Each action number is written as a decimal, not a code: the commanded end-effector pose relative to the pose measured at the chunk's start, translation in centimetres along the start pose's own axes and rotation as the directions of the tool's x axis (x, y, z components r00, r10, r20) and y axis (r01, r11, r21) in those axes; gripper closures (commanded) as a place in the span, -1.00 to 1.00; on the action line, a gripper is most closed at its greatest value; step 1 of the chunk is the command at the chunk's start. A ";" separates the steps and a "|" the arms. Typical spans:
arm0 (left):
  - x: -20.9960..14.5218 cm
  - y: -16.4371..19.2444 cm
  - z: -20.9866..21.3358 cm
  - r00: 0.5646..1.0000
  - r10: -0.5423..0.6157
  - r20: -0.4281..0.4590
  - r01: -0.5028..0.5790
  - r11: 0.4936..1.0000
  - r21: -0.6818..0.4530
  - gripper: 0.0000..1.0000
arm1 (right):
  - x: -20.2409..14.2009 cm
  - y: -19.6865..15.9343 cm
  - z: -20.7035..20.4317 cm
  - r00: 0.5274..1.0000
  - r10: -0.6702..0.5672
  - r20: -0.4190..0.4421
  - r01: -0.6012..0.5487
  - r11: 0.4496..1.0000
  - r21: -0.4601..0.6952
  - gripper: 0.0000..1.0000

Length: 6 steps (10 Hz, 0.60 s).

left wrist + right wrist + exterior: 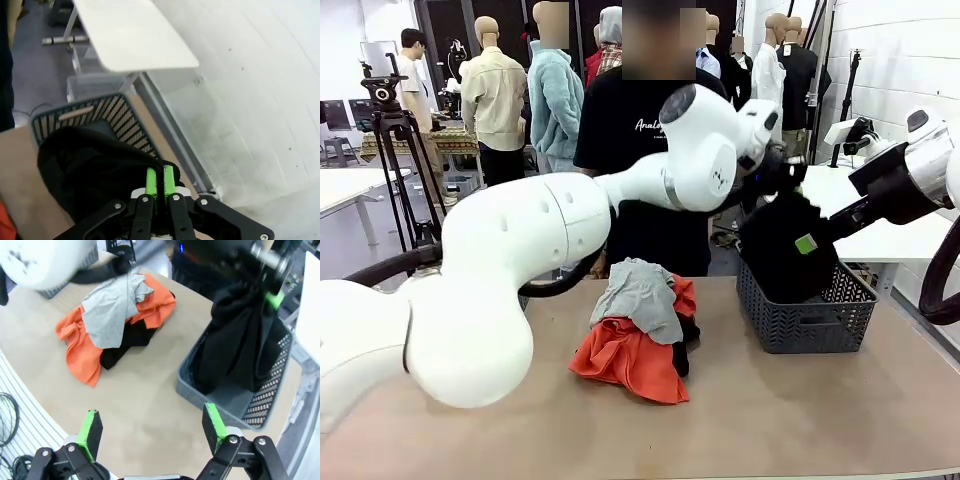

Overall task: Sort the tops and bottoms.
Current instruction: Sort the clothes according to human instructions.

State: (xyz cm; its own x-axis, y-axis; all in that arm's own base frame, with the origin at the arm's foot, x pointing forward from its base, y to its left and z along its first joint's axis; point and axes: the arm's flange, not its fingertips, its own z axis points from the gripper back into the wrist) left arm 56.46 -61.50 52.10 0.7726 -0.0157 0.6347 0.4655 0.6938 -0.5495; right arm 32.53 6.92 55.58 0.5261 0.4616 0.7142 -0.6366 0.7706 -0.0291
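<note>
Garments in view: four. Two tops lie in one pile near the middle of the table (770, 420): one light grey top (640, 295) draped over one orange-red top (625, 360). One piece of black cloth (682, 355) lies partly under them, touching both; whether it carries print cannot be told.

One black bottom (785, 255) hangs from the left gripper (160, 175), whose green pads (151, 181) are pressed together on a fold of it. The lower end of the garment hangs inside one of two dark slatted baskets (810, 325), which stands on the table's right side, well apart from the pile.

The right gripper (150, 427) hovers above bare table with its jaws spread wide and nothing between them.

One person stands at the far edge.
</note>
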 end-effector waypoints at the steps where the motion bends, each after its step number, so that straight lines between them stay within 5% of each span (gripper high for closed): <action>1: 4.4 -2.7 -7.0 0.997 0.031 -0.068 -0.032 0.999 -0.018 1.00 | -0.1 0.0 -0.1 1.000 -0.006 0.000 0.006 1.000 0.020 -1.00; 6: 2.5 -1.7 -12.7 0.972 0.113 -0.205 -0.106 0.993 0.042 1.00 | -0.1 0.0 -0.1 1.000 -0.006 0.000 0.006 1.000 0.020 -1.00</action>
State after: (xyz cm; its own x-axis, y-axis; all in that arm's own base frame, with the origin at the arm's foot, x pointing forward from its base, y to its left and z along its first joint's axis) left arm 55.82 -63.30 45.54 0.8724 -0.0906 0.4803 0.3913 0.7183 -0.5753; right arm 32.54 6.92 55.57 0.5262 0.4616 0.7142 -0.6366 0.7706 -0.0291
